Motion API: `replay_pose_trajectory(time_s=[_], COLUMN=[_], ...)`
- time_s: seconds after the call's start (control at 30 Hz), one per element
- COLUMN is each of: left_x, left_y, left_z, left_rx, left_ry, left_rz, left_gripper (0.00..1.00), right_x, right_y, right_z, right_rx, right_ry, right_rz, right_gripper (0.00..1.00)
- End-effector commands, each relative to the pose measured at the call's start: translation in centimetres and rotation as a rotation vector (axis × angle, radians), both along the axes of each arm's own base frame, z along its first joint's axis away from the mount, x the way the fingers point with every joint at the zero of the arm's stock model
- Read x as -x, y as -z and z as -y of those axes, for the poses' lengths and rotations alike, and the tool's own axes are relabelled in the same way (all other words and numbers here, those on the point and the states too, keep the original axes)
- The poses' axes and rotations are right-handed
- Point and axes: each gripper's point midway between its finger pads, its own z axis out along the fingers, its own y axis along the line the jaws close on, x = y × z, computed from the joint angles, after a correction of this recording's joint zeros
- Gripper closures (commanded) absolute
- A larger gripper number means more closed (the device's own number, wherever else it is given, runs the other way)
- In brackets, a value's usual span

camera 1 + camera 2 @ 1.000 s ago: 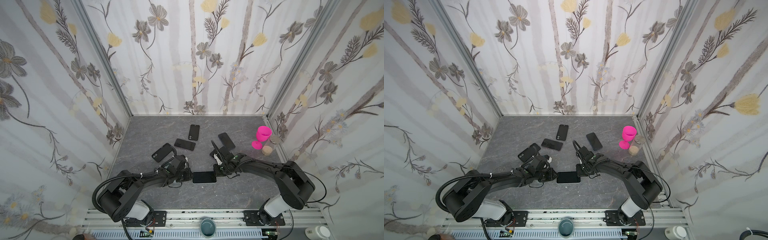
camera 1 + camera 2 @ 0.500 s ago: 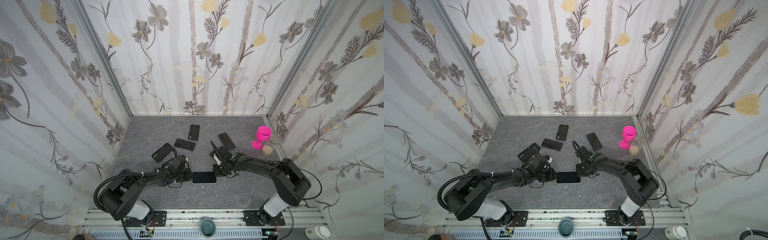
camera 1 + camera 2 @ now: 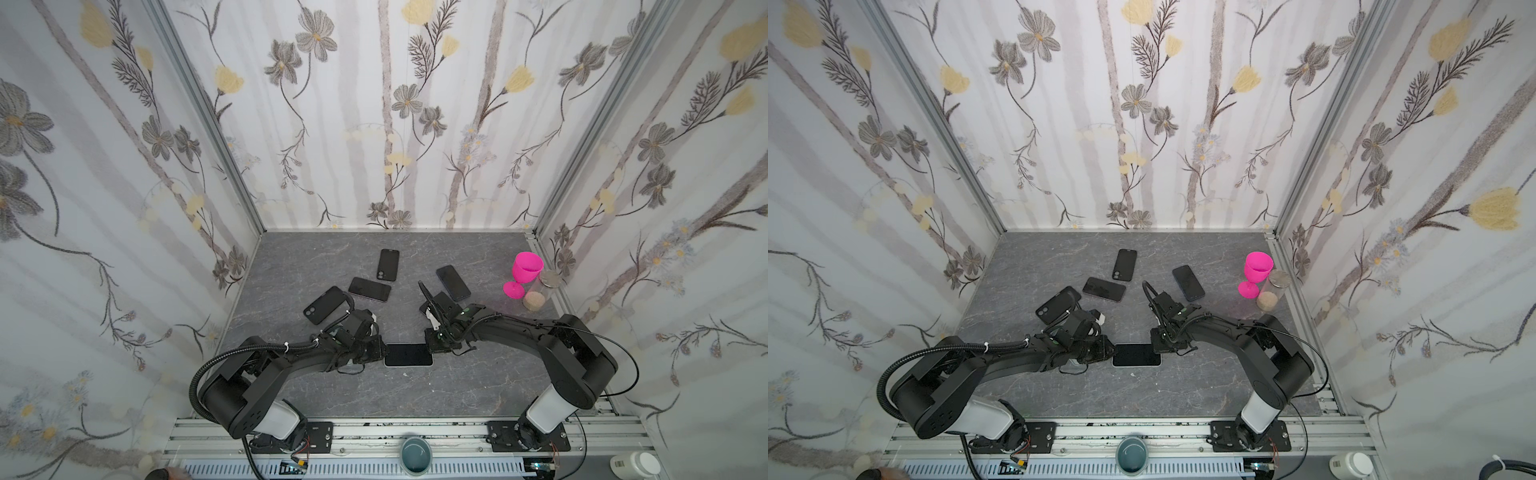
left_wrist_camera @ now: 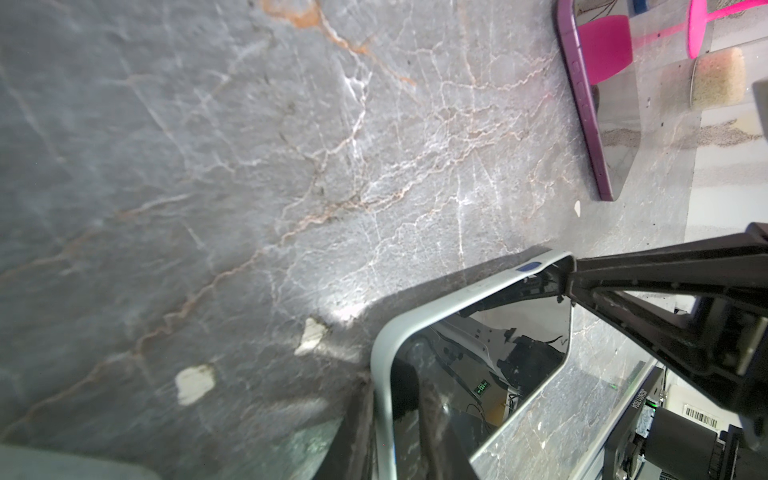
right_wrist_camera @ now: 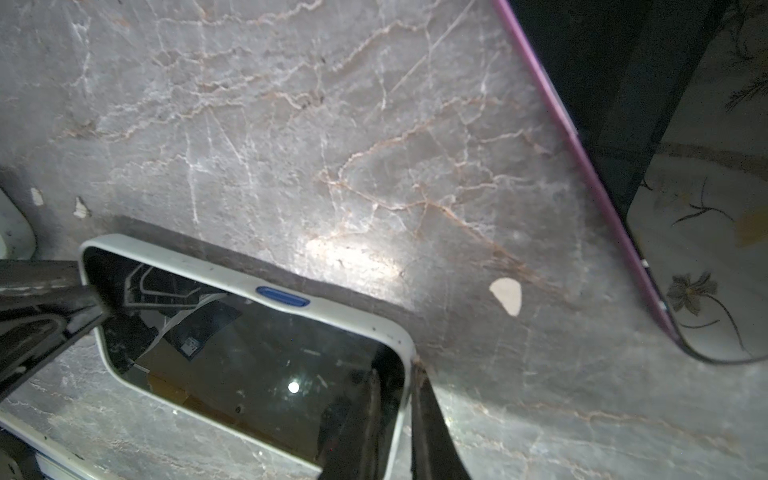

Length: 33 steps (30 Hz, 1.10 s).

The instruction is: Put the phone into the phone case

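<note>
Two grippers, one phone (image 3: 408, 354) between them, flat on table (image 3: 478, 390) front-centre, screen up. Phone sits inside pale phone case (image 5: 249, 284), blue button on long side. Left gripper (image 4: 392, 424) at one short end, jaws narrow, pinching case rim: one finger on glass, one outside. Right gripper (image 5: 395, 415) same deal at opposite end, near far corner. Can't tell if phone fully seated. Purple-edged phone (image 3: 453, 282) lies further back, pink goblet (image 3: 524, 274) by right wall, well apart.
</note>
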Motion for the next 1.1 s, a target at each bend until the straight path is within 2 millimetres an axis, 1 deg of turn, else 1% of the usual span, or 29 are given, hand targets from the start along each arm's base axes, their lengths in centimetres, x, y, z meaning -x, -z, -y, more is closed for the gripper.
replay_pose_trajectory(time_s=[0.0, 0.03, 0.13, 0.17, 0.2, 0.23, 0.33, 0.43, 0.5, 0.53, 0.6, 0.63, 0.7, 0.77, 0.8, 0.83, 0.87, 0.93, 0.97, 1.03, 1.07], left_x=[-0.5, -0.6, -1.1, -1.4, -1.7, -2.0, -3.1, -4.4, -5.3, -5.6, -6.3, -6.4, -6.4, -6.1, -5.8, -5.4, -5.0, -3.5, -2.8, -1.3, -0.7], left_y=[-0.3, -0.5, -1.4, -2.0, -2.6, -3.1, -5.4, -8.1, -10.9, -12.2, -15.2, -16.6, -19.4, -21.3, -22.1, -22.4, -22.5, -22.2, -21.9, -20.9, -20.3], left_z=[0.1, 0.2, 0.3, 0.3, 0.4, 0.3, -0.1, -1.0, -1.9, -2.4, -3.5, -3.9, -5.0, -5.9, -6.3, -6.6, -6.6, -5.6, -5.1, -4.2, -4.0], left_rx=[0.0, 0.002, 0.01, 0.016, 0.019, 0.02, 0.006, -0.029, -0.053, -0.066, -0.09, -0.095, -0.105, -0.114, -0.117, -0.12, -0.121, -0.109, -0.108, -0.11, -0.117], left_ry=[0.003, 0.003, 0.002, 0.0, 0.001, 0.002, -0.006, -0.014, -0.029, -0.038, -0.064, -0.073, -0.096, -0.101, -0.104, -0.095, -0.074, 0.052, 0.119, 0.255, 0.305], left_rz=[0.021, 0.028, 0.057, 0.076, 0.096, 0.119, 0.21, 0.338, 0.457, 0.514, 0.646, 0.705, 0.834, 0.938, 0.986, 1.028, 1.062, 1.121, 1.139, 1.163, 1.172], left_gripper=[0.79, 0.79, 0.79, 0.79, 0.78, 0.77, 0.72, 0.69, 0.68, 0.66, 0.59, 0.56, 0.43, 0.34, 0.29, 0.23, 0.18, 0.1, 0.06, 0.0, 0.0], right_x=[0.5, 0.3, -0.8, -1.2, -1.6, -2.0, -2.7, -3.1, -3.5, -3.6, -3.9, -3.9, -3.5, -2.7, -2.0, -1.3, -0.7, 1.3, 2.1, 2.5, 2.6], right_y=[0.6, 0.2, -2.1, -3.1, -3.6, -5.4, -8.8, -13.3, -16.5, -17.8, -20.8, -21.9, -23.9, -24.8, -24.8, -24.4, -23.9, -21.9, -20.9, -19.3, -18.7], right_z=[0.9, 0.7, -0.4, -0.8, -1.1, -1.5, -3.2, -4.6, -5.2, -5.4, -5.9, -6.2, -6.5, -6.8, -6.9, -7.0, -7.0, -7.1, -7.1, -7.0, -7.1], right_rx=[0.066, 0.061, 0.015, -0.003, -0.01, -0.048, -0.134, -0.22, -0.265, -0.28, -0.306, -0.316, -0.329, -0.331, -0.325, -0.318, -0.313, -0.308, -0.307, -0.297, -0.293], right_ry=[-0.026, -0.029, -0.05, -0.059, -0.067, -0.075, -0.136, -0.213, -0.27, -0.294, -0.369, -0.414, -0.521, -0.638, -0.72, -0.797, -0.865, -1.053, -1.119, -1.171, -1.187], right_rz=[-0.001, 0.016, 0.091, 0.122, 0.144, 0.192, 0.302, 0.451, 0.565, 0.614, 0.737, 0.793, 0.916, 1.014, 1.057, 1.089, 1.107, 1.104, 1.09, 1.052, 1.026], right_gripper=[0.86, 0.85, 0.81, 0.8, 0.8, 0.79, 0.77, 0.73, 0.69, 0.66, 0.57, 0.54, 0.48, 0.38, 0.32, 0.26, 0.22, 0.09, 0.04, 0.0, 0.0])
